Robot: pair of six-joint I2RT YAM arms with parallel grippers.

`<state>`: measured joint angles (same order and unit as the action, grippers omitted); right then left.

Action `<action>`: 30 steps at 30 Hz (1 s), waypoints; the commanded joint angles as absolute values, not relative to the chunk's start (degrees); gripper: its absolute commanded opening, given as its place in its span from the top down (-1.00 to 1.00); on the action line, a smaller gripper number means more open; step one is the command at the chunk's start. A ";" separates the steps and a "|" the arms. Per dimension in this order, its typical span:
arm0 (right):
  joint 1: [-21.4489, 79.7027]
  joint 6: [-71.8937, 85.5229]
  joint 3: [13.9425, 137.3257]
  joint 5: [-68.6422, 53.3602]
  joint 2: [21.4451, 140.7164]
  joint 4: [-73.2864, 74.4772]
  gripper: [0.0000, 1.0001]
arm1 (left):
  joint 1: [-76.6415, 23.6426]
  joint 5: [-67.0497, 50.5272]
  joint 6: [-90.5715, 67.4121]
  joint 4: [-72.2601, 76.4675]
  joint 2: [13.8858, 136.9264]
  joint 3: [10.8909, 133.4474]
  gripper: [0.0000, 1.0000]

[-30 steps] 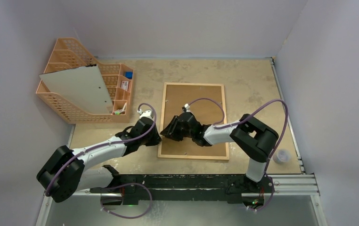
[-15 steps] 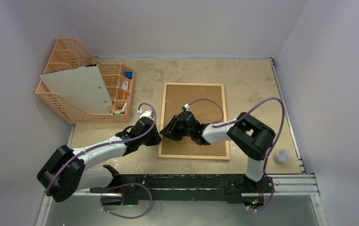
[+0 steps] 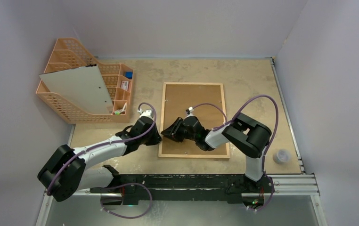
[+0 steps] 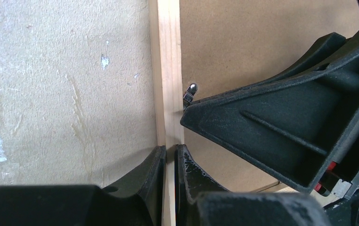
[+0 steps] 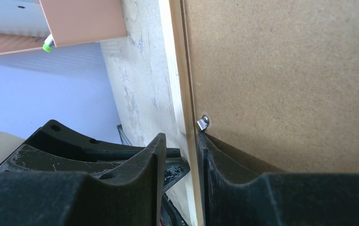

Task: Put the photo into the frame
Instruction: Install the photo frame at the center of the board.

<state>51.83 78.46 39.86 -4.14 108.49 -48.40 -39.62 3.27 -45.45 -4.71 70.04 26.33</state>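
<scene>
Top view: the frame (image 3: 194,84) lies back-up on the table (image 3: 253,94), its long axis running away from the arms. Both end effectors are at its left rail.

Left wrist: the left end effector (image 4: 170,153) pinches that rail, which runs straight ahead of it.

Right wrist: the right end effector (image 5: 181,141) straddles the rail unclamped, with the retaining clip (image 5: 203,121) just ahead of its inner finger.

Photo unseen.

Orange mesh organizer (image 3: 60,101) far-left on tabletop (image 3: 248,75), pale grey sheet (image 3: 76,87) leaning in it. Small clear cup (image 3: 281,156) near rt edge.

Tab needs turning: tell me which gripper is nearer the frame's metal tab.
Right. The right gripper straddles the frame's edge, fingertip at the metal tab; the left gripper clamps that edge farther along.
</scene>
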 commanded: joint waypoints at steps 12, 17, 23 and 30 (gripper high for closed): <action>51.53 71.93 35.24 3.26 107.71 -72.82 0.48 | -40.54 1.43 -44.35 -7.45 75.66 23.26 1.00; 50.81 70.65 35.60 2.78 106.86 -74.17 0.49 | -40.56 1.94 -43.78 -8.07 76.03 23.78 1.00; 50.71 72.32 37.93 5.74 104.16 -55.69 0.36 | -40.53 2.48 -43.83 -8.16 75.92 24.42 1.00; 50.69 73.42 39.13 6.44 102.80 -44.77 0.26 | -40.52 2.57 -44.12 -7.49 76.01 24.57 1.00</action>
<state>50.94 72.90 38.09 4.01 105.56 -51.68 -39.55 2.79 -45.45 -0.62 72.64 26.48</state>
